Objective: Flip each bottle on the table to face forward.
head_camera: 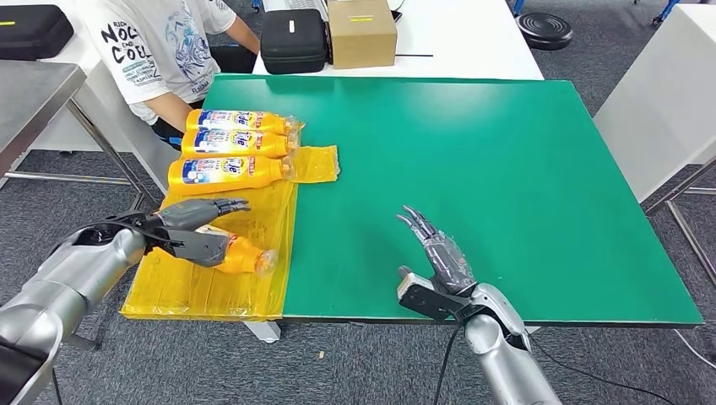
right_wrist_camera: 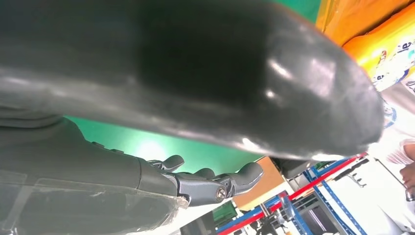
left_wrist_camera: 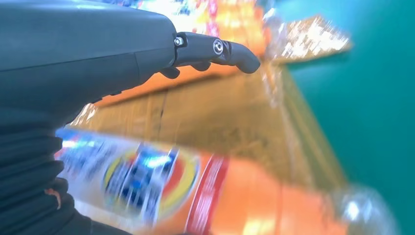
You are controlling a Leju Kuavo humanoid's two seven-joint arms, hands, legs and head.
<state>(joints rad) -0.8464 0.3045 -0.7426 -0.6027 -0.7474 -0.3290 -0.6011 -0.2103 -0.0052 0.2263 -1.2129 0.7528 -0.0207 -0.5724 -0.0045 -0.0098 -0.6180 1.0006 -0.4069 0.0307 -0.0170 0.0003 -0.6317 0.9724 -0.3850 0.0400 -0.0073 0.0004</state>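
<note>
- Nearest of all, the right hand (head_camera: 439, 253) is seen over the near edge of the green table (head_camera: 507, 169). Its fingers are spread apart and nothing is held in it.
- Over on the left, an orange bottle (head_camera: 241, 253) lies below the left hand (head_camera: 198, 228), on the yellow plastic sheet (head_camera: 211, 287). The fingers are open and stretched out above it.
- That bottle's long side runs left to right, with its clear cap pointed right, toward the green. In the left wrist view its label (left_wrist_camera: 147, 181) is seen, blurred.
- Three more orange bottles (head_camera: 228, 145) are laid side by side farther back on the sheet, caps pointed right too.
- The left hand is much nearer to all the bottles, so the turning is best done by it.
- A person in a white shirt (head_camera: 160, 42) is seated at the far left.
</note>
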